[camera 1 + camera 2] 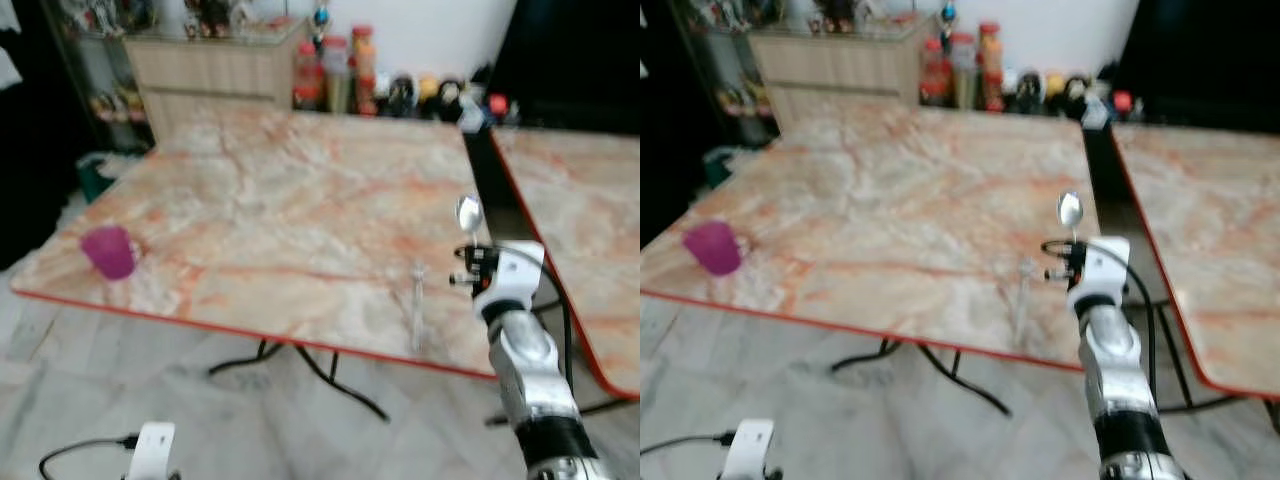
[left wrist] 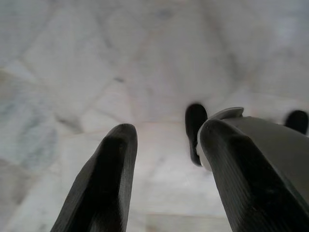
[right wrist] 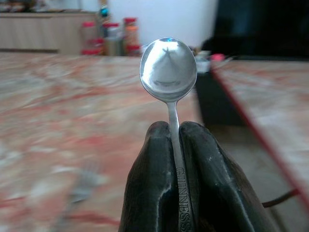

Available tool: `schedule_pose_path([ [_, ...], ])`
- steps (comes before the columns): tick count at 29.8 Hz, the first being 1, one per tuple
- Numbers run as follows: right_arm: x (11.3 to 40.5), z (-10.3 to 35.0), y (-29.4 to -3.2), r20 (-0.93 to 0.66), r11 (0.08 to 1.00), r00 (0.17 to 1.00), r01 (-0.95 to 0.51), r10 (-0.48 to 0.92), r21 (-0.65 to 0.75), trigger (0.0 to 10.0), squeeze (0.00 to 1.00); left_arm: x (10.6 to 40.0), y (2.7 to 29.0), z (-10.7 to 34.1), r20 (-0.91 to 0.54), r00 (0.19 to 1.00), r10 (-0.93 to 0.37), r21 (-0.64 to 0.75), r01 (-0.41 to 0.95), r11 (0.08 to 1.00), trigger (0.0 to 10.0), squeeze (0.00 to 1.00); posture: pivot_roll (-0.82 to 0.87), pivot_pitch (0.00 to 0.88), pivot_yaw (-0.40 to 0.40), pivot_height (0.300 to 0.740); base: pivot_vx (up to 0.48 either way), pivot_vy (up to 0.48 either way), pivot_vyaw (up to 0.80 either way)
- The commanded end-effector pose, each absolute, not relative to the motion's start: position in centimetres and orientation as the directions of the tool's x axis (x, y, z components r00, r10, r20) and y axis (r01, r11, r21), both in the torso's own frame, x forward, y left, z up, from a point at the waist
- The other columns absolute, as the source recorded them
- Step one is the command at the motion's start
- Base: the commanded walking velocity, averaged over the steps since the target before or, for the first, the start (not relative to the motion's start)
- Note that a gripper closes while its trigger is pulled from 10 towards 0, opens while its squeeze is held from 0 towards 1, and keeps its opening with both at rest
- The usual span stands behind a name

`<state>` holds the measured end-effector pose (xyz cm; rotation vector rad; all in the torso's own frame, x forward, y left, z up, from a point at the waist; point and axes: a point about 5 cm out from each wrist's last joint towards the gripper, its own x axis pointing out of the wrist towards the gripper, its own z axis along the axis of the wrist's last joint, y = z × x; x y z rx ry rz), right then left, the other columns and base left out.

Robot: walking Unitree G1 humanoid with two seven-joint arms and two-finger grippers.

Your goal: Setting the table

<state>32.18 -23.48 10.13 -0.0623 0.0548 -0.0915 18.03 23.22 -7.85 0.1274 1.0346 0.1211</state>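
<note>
On table [image 1: 280, 200]: 1 fork [image 1: 417, 300], 1 cup [image 1: 109, 251].

We see soft, even daylight across the marbled bench [image 1: 300, 200], with both head views blurred throughout. The far corners fall into darkness. In the right wrist view the spoon [image 3: 168, 70] bowl is sharp and mirrors a bright glare, while the background stays unfocused. The floor [image 2: 96, 72] looks pale and hazy.

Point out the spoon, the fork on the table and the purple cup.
spoon [image 3: 168, 68], right wrist view, on the middle of its bowl, above the shut black fingers.
fork [image 1: 417, 300], left eye view, on its handle, lying on the marble table.
purple cup [image 1: 108, 251], left eye view, on its side wall.
</note>
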Motion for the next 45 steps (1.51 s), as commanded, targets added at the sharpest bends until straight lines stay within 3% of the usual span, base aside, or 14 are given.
schedule_pose_path([
  [1,32.5,11.0,-23.4,-0.019,0.994,0.995,0.093,-0.094,-0.061,10.0,0.0,18.1,24.0,-7.6,-0.844,0.506,0.177,0.184,-0.037,0.982,10.0,0.0,0.06,0.0,-0.041,0.74,0.0,-0.281,0.0],
  [25,31.4,11.8,-28.7,-0.025,0.973,0.977,0.206,-0.21,-0.106,10.0,0.0,19.0,22.6,-7.5,-0.839,0.52,0.161,0.155,-0.055,0.986,10.0,0.0,0.01,0.0,-0.068,0.74,0.0,-0.279,0.0],
  [31,29.5,10.4,-30.7,-0.061,0.957,0.957,0.278,-0.284,-0.088,10.0,0.0,18.6,22.8,-7.7,-0.849,0.506,0.153,0.164,-0.023,0.986,10.0,0.0,-0.03,0.0,-0.029,0.74,0.0,-0.279,0.0],
  [36,26.1,6.4,-32.0,-0.187,0.935,0.916,0.348,-0.355,-0.066,10.0,0.0,18.0,23.3,-7.8,-0.852,0.499,0.159,0.178,-0.009,0.984,10.0,0.0,-0.03,0.0,-0.013,0.74,0.0,-0.28,0.0],
  [45,22.0,0.2,-31.3,-0.421,0.919,0.828,0.391,-0.371,-0.039,10.0,0.0,17.4,23.9,-8.0,-0.853,0.492,0.175,0.193,-0.014,0.981,10.0,0.0,-0.01,0.0,-0.018,0.74,0.0,-0.28,0.0],
])
